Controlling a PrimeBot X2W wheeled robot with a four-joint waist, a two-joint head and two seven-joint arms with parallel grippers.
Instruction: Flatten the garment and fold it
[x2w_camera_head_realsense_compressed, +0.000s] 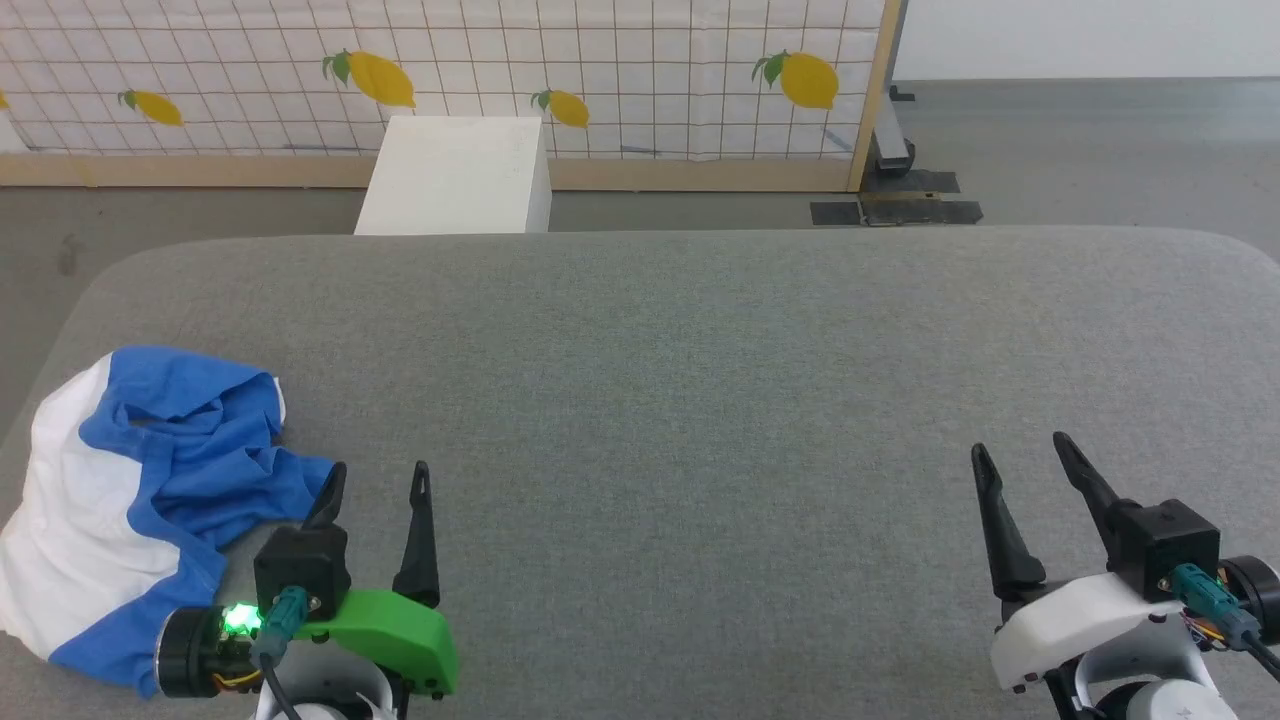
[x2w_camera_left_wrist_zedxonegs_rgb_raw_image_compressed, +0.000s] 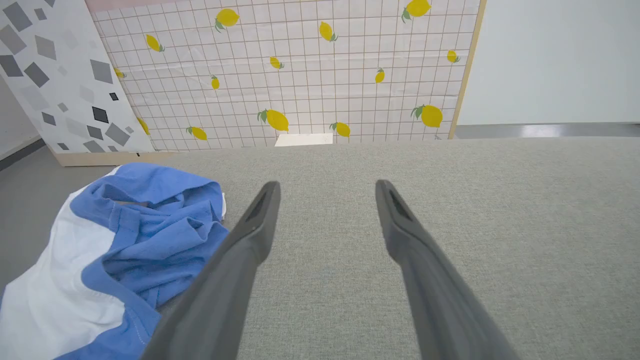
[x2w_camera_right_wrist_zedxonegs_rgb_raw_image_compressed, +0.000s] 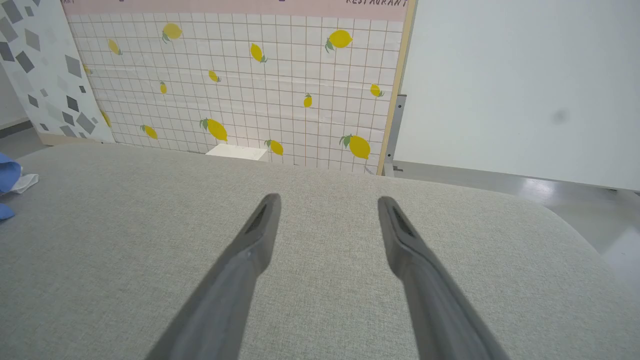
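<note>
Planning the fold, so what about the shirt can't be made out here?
Head view: garment crumpled; own folds hide cuffs and hem.
Left wrist view: left and bottom edges cut it off; the left claw covers part.
Right wrist view: left edge cuts it off.

The table (x2w_camera_head_realsense_compressed: 700, 360) is covered in grey woven cloth, matt and slightly coarse. On its near left corner the garment (x2w_camera_head_realsense_compressed: 120, 490) is thin, soft, matt cloth, crumpled, with stitched hems. Over the table's near edge, the left gripper (x2w_camera_head_realsense_compressed: 380, 468) and right gripper (x2w_camera_head_realsense_compressed: 1019, 443) have matt dark fingers that look like plastic. The left carries a smooth green plastic cover (x2w_camera_head_realsense_compressed: 400, 625), the right a smooth white shell (x2w_camera_head_realsense_compressed: 1060, 615). Beyond the table's far edge are a matt white box (x2w_camera_head_realsense_compressed: 455, 175), a creased lemon-printed sheet (x2w_camera_head_realsense_compressed: 600, 60) in a pale wood frame (x2w_camera_head_realsense_compressed: 200, 172), and a smooth grey floor (x2w_camera_head_realsense_compressed: 1080, 150) with a dull sheen.
</note>
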